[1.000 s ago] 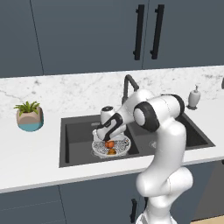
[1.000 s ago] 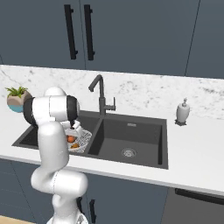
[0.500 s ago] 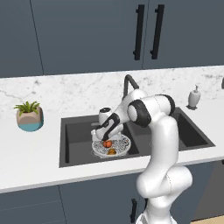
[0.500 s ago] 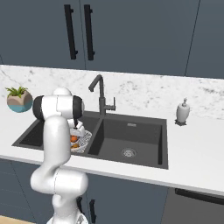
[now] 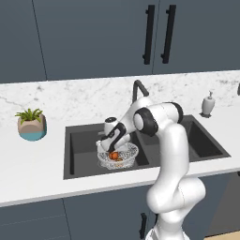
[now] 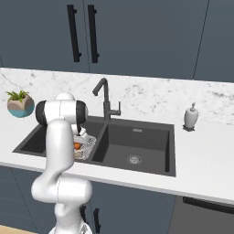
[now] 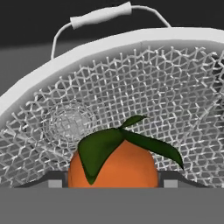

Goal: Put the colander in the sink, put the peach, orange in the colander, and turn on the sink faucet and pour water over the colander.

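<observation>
The white wire-mesh colander [image 5: 125, 158] [image 6: 87, 142] [image 7: 144, 83] stands in the left basin of the dark grey sink [image 5: 84, 140] [image 6: 137, 141]. My gripper [image 5: 110, 149] [image 7: 113, 183] reaches down into it and is shut on the orange [image 5: 114, 155] [image 6: 77, 146] [image 7: 114, 168], a reddish-orange fruit with green leaves, held low inside the mesh bowl. The black sink faucet [image 5: 137, 89] [image 6: 104, 98] rises behind the sink, with no water running.
A potted plant [image 5: 31, 124] [image 6: 20, 103] stands on the marble counter left of the sink. A white soap dispenser [image 5: 207, 103] [image 6: 191, 116] stands to its right. Dark cabinet doors with black handles hang above.
The hand has sunk a little lower and leftward into the colander, still holding the orange. The colander has tipped and shifted a little.
</observation>
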